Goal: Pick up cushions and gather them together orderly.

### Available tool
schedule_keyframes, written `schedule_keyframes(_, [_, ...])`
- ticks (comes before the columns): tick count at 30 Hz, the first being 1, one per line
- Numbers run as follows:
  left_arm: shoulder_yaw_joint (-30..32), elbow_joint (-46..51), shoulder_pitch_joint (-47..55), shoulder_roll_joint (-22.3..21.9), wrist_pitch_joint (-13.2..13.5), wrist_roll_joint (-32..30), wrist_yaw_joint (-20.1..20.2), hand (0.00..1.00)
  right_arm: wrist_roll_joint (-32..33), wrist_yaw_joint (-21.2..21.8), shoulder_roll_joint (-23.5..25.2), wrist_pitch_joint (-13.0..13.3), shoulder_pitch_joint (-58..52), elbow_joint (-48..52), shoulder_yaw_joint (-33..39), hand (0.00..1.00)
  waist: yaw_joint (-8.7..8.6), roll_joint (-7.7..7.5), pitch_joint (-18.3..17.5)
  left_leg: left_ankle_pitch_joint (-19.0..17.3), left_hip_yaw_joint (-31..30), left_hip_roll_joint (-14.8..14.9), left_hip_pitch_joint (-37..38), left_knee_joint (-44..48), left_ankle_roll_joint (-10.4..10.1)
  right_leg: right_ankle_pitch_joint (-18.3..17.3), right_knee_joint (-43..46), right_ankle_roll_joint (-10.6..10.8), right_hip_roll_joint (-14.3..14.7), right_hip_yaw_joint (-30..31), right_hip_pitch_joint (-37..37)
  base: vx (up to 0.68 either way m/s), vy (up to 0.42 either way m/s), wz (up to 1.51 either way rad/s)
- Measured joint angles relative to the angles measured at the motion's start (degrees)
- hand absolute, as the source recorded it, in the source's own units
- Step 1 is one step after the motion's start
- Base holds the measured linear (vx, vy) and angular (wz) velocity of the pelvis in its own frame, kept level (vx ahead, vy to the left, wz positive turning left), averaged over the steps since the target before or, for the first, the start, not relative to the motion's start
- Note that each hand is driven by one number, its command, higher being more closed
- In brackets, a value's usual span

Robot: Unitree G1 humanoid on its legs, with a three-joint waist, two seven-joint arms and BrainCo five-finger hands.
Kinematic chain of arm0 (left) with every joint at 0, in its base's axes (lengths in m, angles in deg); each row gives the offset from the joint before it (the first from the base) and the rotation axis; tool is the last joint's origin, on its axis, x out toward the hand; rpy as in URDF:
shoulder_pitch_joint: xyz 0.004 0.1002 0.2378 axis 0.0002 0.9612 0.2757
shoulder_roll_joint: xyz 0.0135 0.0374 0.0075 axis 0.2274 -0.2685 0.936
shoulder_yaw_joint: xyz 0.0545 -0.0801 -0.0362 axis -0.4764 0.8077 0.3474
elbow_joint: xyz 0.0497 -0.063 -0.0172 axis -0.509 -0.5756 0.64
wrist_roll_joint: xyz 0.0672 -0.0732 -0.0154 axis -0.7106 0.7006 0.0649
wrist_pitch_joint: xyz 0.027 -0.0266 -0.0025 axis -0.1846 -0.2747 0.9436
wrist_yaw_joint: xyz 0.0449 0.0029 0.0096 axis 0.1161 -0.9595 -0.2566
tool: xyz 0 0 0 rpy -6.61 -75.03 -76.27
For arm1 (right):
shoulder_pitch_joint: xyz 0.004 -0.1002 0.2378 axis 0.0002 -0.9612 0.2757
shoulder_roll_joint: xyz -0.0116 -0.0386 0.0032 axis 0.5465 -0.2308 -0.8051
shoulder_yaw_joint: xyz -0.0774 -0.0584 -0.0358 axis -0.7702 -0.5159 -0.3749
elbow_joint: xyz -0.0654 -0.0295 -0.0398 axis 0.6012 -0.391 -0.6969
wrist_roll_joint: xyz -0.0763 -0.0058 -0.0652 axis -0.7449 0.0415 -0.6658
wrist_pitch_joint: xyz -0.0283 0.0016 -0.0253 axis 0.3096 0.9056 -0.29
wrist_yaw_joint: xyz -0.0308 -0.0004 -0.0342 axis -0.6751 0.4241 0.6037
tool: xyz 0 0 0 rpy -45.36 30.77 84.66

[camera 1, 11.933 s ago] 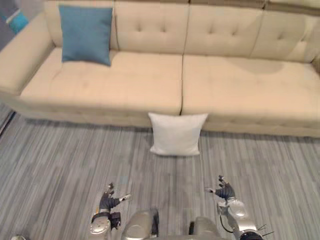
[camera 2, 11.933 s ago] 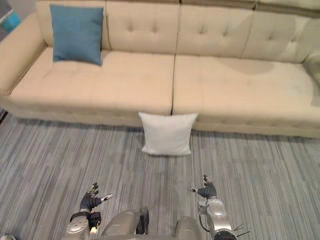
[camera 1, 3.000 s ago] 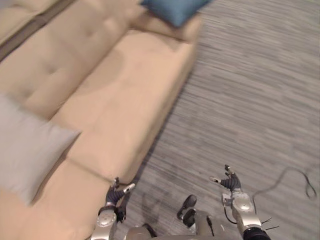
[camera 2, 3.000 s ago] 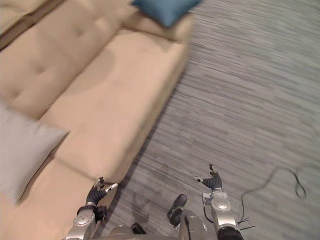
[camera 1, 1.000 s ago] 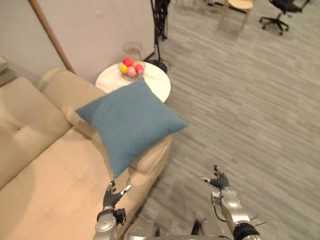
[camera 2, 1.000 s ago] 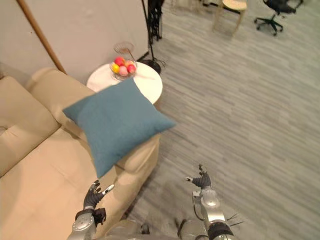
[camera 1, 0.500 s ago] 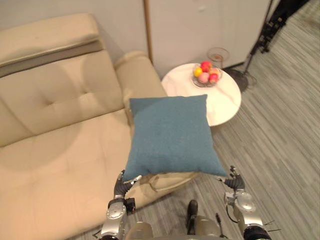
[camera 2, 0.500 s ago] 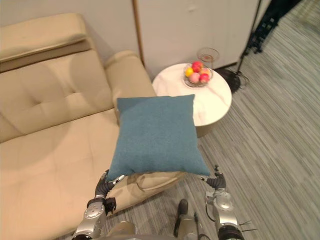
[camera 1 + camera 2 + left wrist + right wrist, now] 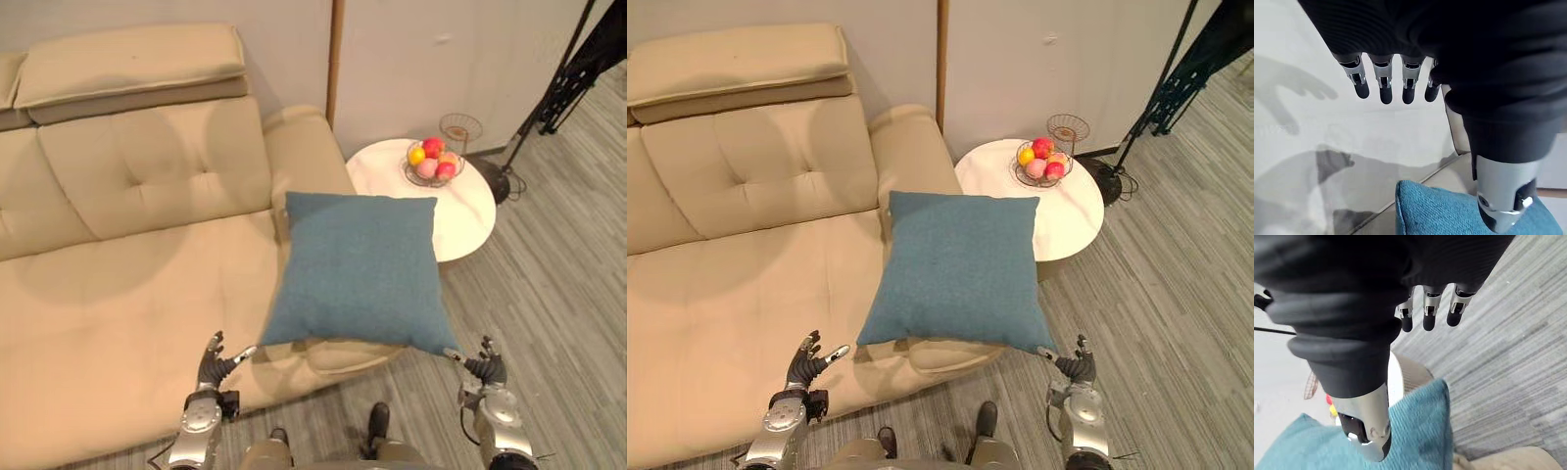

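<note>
A blue cushion (image 9: 358,269) lies tilted over the right armrest of the beige sofa (image 9: 127,284), its lower right corner hanging past the armrest. My left hand (image 9: 213,364) hovers open just below the cushion's lower left corner. My right hand (image 9: 485,368) is open under the lower right corner, over the floor. In the left wrist view the straight fingers (image 9: 1383,83) point at the sofa seat, with the blue cushion (image 9: 1449,210) beside the thumb. Past the right hand's fingers (image 9: 1430,313) the blue cushion (image 9: 1415,431) meets the grey floor.
A round white side table (image 9: 470,211) stands right of the armrest with a wire bowl of fruit (image 9: 434,162) on it. A black stand (image 9: 568,88) rises at the far right. A wooden strip (image 9: 336,59) runs up the wall behind the sofa.
The camera has swung, so the sofa end, cushion and table sit further right and more square in view. Both hands stay low and open, holding nothing.
</note>
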Motion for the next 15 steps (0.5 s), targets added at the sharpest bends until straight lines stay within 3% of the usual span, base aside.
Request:
schedule_keyframes(10, [0.2,0.0,-8.8,1.7,0.2,0.2,-1.3,0.00,-0.5,-0.3,-5.6,-0.2,9.3,2.1,-1.4,0.00,-0.77,0.62,0.3,1.3,2.2,0.4,-1.7,-2.9,-0.6,1.8,-1.9,-0.5,1.2,1.8,-4.1,-0.01,-0.043,-0.14])
schedule_keyframes(11, [-0.3,-0.1,-10.0,1.7,0.2,0.2,-1.3,0.00,-0.5,-0.5,-6.1,-0.2,11.2,1.9,-2.8,0.00,-1.43,0.88,0.6,1.4,2.3,0.3,-2.5,-2.9,-0.6,1.9,-1.9,-0.5,1.2,1.8,-5.0,0.00,0.000,0.00])
schedule_keyframes(15, [-3.7,-1.6,-17.5,1.7,0.2,0.3,-1.6,0.00,-0.3,-0.5,-6.2,-0.6,19.0,-1.5,-9.2,0.00,-1.49,1.86,3.0,1.4,2.5,0.3,-4.1,-2.9,-0.6,3.1,-2.7,-1.1,1.1,2.0,-6.3,0.03,-0.009,-0.06])
